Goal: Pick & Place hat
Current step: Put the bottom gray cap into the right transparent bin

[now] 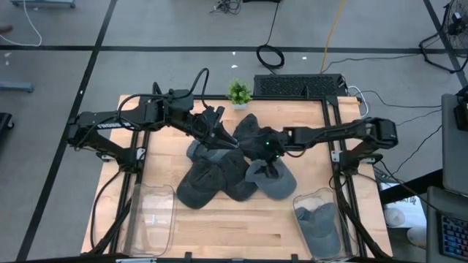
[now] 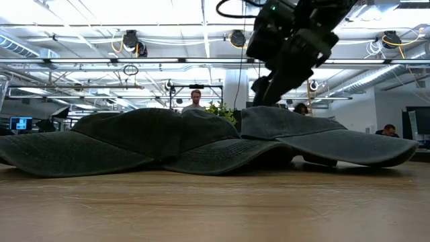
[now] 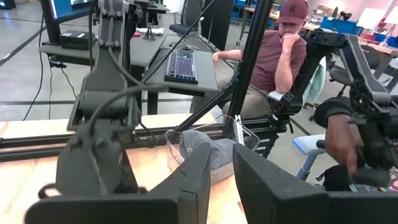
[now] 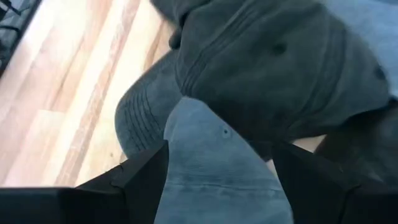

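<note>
Several dark grey hats (image 1: 234,168) lie overlapping in a pile at the table's middle, their brims flat on the wood (image 2: 168,144). My right gripper (image 1: 272,157) is open, slanting down just above the pile. Its fingers stand on either side of a lighter blue-grey hat (image 4: 217,168), next to a darker hat's crown (image 4: 280,68). Whether a fingertip touches cloth does not show. My left gripper (image 1: 223,135) hangs higher, over the pile's far left part. Its fingers (image 3: 193,180) are a narrow gap apart with nothing between them.
Two clear bins stand at the near edge. The left one (image 1: 151,212) shows nothing inside, and the right one (image 1: 319,223) holds grey hats. A small potted plant (image 1: 238,92) sits at the far edge. A person (image 3: 280,50) sits beyond the table's right side.
</note>
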`<state>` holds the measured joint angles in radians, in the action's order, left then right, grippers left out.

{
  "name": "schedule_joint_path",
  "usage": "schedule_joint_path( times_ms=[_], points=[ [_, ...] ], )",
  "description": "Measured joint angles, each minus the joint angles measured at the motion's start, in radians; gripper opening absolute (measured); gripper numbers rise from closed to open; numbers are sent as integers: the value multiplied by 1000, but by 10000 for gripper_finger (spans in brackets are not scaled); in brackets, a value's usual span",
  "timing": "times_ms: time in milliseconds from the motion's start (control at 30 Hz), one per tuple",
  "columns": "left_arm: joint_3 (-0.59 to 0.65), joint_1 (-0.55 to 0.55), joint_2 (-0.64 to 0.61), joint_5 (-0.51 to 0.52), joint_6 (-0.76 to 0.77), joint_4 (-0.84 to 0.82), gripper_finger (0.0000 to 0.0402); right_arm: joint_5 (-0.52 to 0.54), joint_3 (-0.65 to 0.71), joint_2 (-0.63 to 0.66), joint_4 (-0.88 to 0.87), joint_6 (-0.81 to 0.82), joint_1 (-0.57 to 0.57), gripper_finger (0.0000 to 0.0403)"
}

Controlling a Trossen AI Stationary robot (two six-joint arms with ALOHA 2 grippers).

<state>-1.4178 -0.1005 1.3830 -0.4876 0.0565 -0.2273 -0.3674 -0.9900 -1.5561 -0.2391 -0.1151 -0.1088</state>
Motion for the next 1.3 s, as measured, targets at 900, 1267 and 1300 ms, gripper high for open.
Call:
schedule_joint_path(
  times_ms=[900, 1267, 1300],
  points=[
    [0, 0, 0, 0, 0, 0, 76, -142, 1, 233, -171, 54, 39, 237],
    [0, 0, 0, 0, 0, 0, 76, 56, 0, 82, -169, 57, 125, 223],
    [0, 0, 0, 0, 0, 0, 76, 60, 0, 62, -197, 45, 126, 226]
  ],
)
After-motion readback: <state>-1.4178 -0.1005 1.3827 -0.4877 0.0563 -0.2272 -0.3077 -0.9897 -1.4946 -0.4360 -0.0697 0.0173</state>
